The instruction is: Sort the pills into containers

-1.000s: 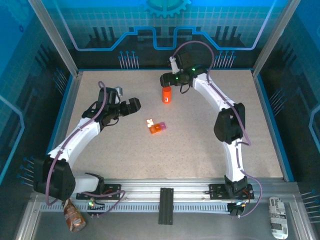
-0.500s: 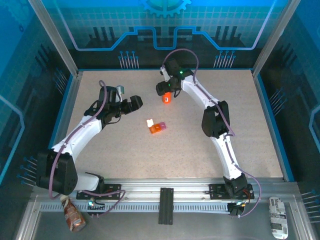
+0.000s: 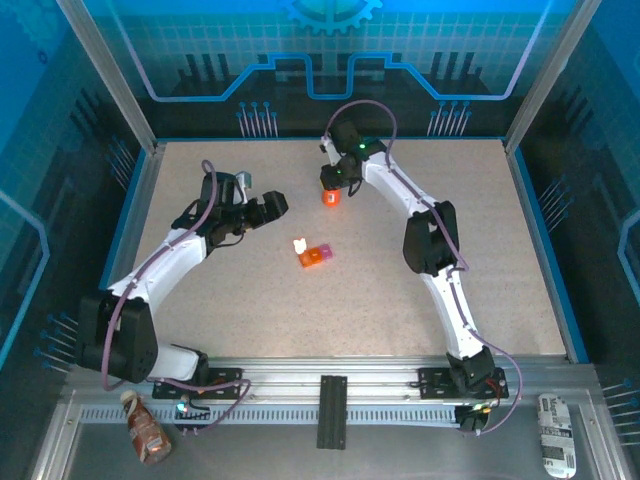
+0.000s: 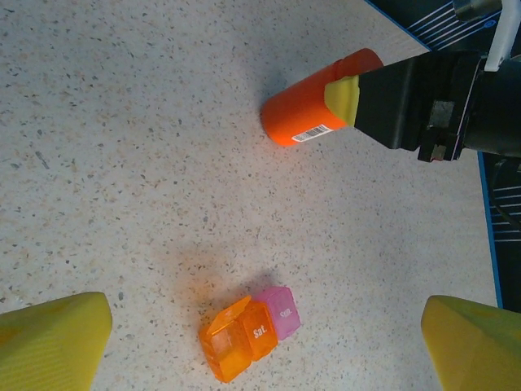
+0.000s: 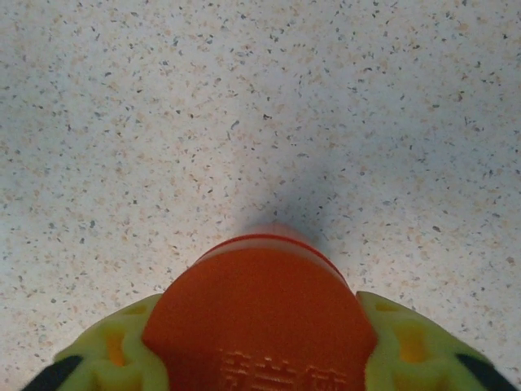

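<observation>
The left gripper (image 3: 270, 207) is hovering wide open, holding nothing. Just right of it the containers (image 4: 248, 332) are lying flat on the table (image 3: 500, 250); being light, stiff, slick plastic, they are probably calling for a pinch across the narrow sides. Behind them, the right gripper (image 3: 336, 180) is pressing both pads against the orange bottle (image 5: 260, 318) at its cap.

The containers (image 4: 240, 346) are a small flat box, translucent orange with one pink end. It's lying mid-desk (image 4: 122, 163), "Sat." label facing up.
</observation>
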`<state>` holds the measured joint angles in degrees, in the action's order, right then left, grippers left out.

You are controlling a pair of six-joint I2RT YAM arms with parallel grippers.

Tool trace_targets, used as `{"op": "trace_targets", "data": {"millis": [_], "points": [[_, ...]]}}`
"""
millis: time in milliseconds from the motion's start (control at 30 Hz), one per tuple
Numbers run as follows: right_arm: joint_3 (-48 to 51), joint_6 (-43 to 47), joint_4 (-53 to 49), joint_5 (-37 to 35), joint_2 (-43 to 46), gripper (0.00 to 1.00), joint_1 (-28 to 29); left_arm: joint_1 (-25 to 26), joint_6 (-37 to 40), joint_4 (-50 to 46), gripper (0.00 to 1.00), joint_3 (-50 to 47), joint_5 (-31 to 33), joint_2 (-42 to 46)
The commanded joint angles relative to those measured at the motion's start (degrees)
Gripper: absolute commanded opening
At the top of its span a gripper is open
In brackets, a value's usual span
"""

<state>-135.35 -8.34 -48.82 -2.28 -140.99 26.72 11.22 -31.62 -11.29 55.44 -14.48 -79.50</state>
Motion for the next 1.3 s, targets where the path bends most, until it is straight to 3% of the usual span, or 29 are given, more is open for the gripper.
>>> {"op": "trace_targets", "data": {"millis": [0,300,700,1000,1133,1267], "points": [[2.1,-0.38,0.61,3.3,3.71,0.22,-0.87,-0.68,-1.09,0.18,0.99,1.6,-2.82,-0.13],[11.93,-1.83,4.96,5.8,12.9,0.18,-1.53,-0.59,-2.66,3.95,0.99,-1.3,-3.18,1.81],[20.8,-5.41,4.71,21.04,29.98,0.18,-7.07,4.63,19.97,8.47,0.99,3.97,-6.46,-3.07],[30.26,-5.55,5.14,28.45,40.53,0.18,-12.62,12.25,27.99,14.5,0.99,11.77,-11.54,-10.9],[33.4,-5.31,4.64,31.79,44.11,0.19,-14.85,15.72,33.09,19.48,0.99,10.47,-12.99,-10.85],[33.85,-3.93,1.98,35.54,46.37,0.19,-16.02,16.63,33.11,28.51,0.99,6.36,-14.56,-9.36]]}}
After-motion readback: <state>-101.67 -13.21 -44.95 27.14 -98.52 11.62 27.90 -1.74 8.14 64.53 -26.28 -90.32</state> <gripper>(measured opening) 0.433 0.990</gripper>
